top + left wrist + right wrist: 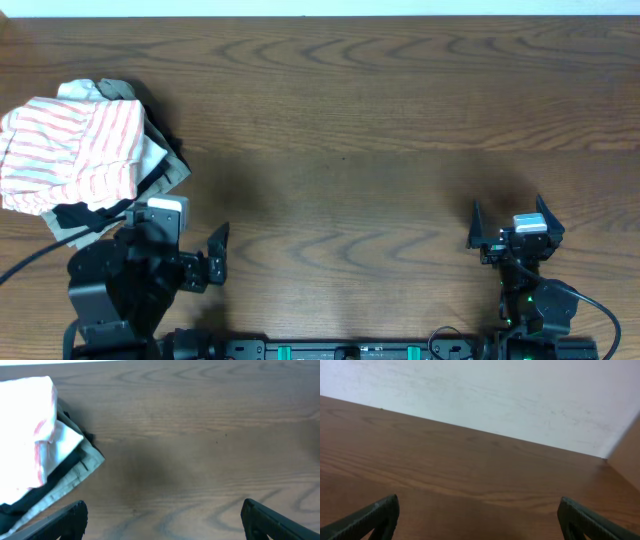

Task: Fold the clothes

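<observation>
One big brown wooden table (380,120) fills most of every view. A pile of clothes sits at its left edge, on the robot's left side. On top of that pile lies the shirt (70,150), white with thin orange-red stripes, folded into a rough rectangle. Seen from above, its long side runs left to right across the table, and part of it hangs past the left edge of the picture. Its collar and buttons do not show, so which end is the top cannot be told.

Under the shirt lie a plain white piece (65,442), a black piece (65,467) and a khaki piece (82,467), each poking out on the right side.

From above you see the whole pile and both arms. The left wrist view shows only the right corner of the pile, but there the layers are easy to tell apart. The right wrist view shows no clothes at all, just bare table and a white wall (495,395).

The left gripper (162,522) is spread wide and holds nothing, with bare wood in front of it just to the right of the pile. The right gripper (510,222) is spread wide too, holding nothing, well apart from the clothes.
</observation>
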